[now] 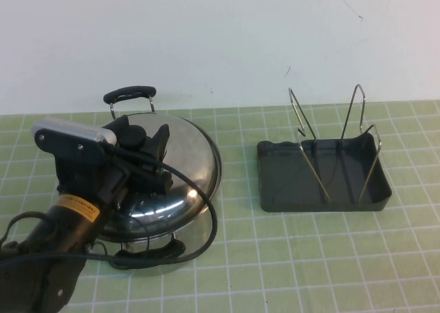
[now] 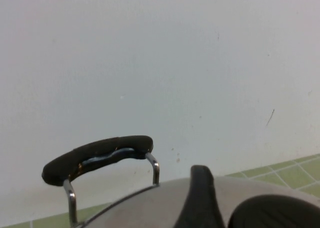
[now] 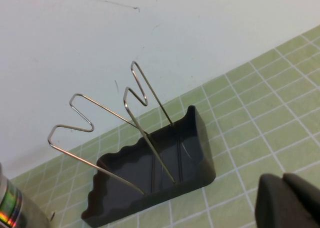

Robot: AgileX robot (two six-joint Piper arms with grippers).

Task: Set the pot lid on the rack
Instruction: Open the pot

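Progress is at the very start, I judge: the pot lid sits on the pot at the left of the mat, well apart from the rack, whose wire loops hold nothing. My left gripper hangs over the lid's centre with fingers spread either side of the knob, not visibly clamping it. My right gripper waits near the rack, fingers together, holding nothing. Grasping, lifting and slotting all remain.
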